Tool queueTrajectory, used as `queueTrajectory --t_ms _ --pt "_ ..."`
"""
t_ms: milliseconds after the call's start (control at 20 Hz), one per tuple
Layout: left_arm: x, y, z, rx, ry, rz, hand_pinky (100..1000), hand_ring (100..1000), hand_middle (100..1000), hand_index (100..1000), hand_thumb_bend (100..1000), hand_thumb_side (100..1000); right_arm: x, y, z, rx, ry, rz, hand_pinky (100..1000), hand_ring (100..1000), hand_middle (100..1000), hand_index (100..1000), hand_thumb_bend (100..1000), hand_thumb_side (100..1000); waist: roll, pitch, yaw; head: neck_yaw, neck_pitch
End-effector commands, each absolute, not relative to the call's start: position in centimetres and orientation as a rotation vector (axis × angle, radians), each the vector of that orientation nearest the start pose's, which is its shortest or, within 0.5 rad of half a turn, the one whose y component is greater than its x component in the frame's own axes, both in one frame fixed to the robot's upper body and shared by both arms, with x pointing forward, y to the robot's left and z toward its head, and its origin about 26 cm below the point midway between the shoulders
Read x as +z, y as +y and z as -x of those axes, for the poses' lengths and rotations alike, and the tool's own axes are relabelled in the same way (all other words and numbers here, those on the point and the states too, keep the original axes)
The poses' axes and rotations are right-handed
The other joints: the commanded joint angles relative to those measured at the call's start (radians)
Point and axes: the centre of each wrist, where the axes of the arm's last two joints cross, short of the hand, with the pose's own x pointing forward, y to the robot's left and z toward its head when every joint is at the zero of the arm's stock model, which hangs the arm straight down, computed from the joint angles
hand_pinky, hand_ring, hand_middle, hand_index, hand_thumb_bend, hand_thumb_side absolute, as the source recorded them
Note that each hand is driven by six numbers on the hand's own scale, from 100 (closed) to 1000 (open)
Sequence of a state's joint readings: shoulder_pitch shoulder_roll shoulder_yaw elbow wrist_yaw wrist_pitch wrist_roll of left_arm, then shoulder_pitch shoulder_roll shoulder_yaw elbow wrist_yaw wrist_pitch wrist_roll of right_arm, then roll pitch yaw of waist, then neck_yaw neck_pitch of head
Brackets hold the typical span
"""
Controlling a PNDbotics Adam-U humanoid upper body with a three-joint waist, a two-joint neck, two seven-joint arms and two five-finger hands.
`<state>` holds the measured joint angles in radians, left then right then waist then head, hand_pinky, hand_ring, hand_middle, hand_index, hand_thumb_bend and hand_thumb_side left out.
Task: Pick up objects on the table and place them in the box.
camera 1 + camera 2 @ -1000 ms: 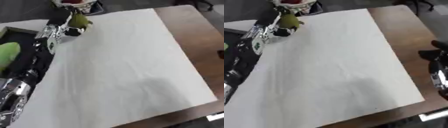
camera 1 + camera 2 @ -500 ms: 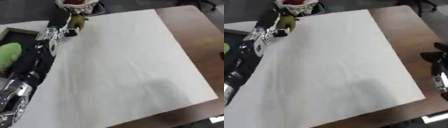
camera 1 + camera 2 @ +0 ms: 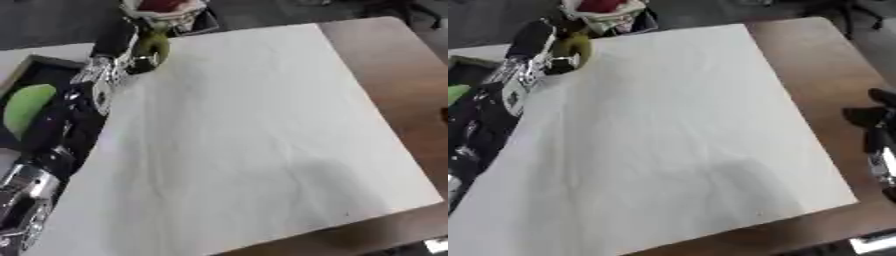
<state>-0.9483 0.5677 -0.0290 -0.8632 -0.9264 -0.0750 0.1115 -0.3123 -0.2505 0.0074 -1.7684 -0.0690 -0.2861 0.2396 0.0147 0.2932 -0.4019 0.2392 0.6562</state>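
My left arm runs up the left side, and my left hand (image 3: 122, 42) is shut on an olive-green, pear-like object (image 3: 150, 47) near the white sheet's far left corner. A dark box (image 3: 39, 65) sits at the left edge, partly hidden behind the arm, with a bright green rounded thing (image 3: 26, 107) inside it. My right hand (image 3: 878, 122) shows only in the right eye view, at the right edge over the brown table, with its fingers relaxed and nothing in them.
A white sheet (image 3: 254, 140) covers most of the brown wooden table (image 3: 394, 65). A heap of white and red stuff (image 3: 162, 10) lies just past the table's far edge, close to my left hand.
The left hand, holding the olive-green object, has shifted only a little. The right hand has stayed at the right edge.
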Motion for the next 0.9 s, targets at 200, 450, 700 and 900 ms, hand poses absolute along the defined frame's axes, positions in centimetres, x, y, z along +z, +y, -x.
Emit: queueTrajectory --t_ms 200,450,700,900 --pt "27.7 37.1 -44.1 -0.885 -1.746 -1.363 380 700 452 571 100 262 14.8 -26.7 -33.1 0.552 -2.3 -0.052 849 803 632 902 100 470 -0.008 -0.043 0.045 -0.029 0.022" --pt "28.2 39.0 -42.2 -0.858 -1.725 -1.358 399 693 456 578 100 226 14.6 -27.0 -32.9 0.547 -2.292 -0.038 850 803 634 903 100 470 -0.013 -0.058 0.081 -0.044 0.033" --pt "27.0 41.2 -41.2 -0.889 -1.606 -1.427 441 698 473 603 100 186 14.2 -27.3 -32.8 0.539 -2.277 -0.026 851 804 634 903 100 470 -0.015 -0.071 0.112 -0.052 0.042" --pt "24.6 43.0 -41.3 -0.862 -1.485 -1.452 471 733 506 639 100 187 14.0 -27.4 -32.7 0.539 -2.273 -0.025 852 805 635 904 100 470 -0.014 -0.077 0.125 -0.053 0.046"
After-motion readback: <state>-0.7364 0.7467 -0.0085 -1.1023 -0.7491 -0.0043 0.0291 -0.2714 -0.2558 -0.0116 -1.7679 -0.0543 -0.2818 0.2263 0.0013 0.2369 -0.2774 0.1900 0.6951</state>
